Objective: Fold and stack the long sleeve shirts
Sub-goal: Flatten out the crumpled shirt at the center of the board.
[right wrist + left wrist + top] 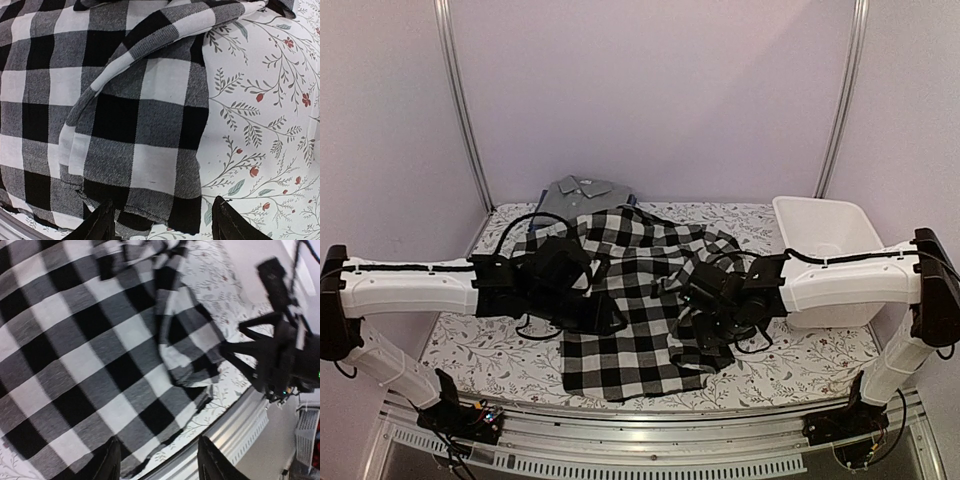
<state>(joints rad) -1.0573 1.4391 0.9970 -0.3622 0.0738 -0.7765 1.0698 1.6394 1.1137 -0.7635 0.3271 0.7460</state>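
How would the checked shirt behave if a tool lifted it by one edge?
Probably floppy: the checked shirt lies in soft folds, so it would likely drape and sag from one pinch. It looks thin and light, its layered hem curling in the right wrist view. Pushed, it would likely bunch rather than slide over the floral tablecloth.

site: robot lab booth | cues: blank white panels (650, 100), aluminium posts (461, 100), table-bolted arms (405, 285)

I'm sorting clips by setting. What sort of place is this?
Likely a robot test booth, not a home: bare walls with metal rails, a left arm and right arm mounted at the table edge, and a checked shirt laid out for folding.
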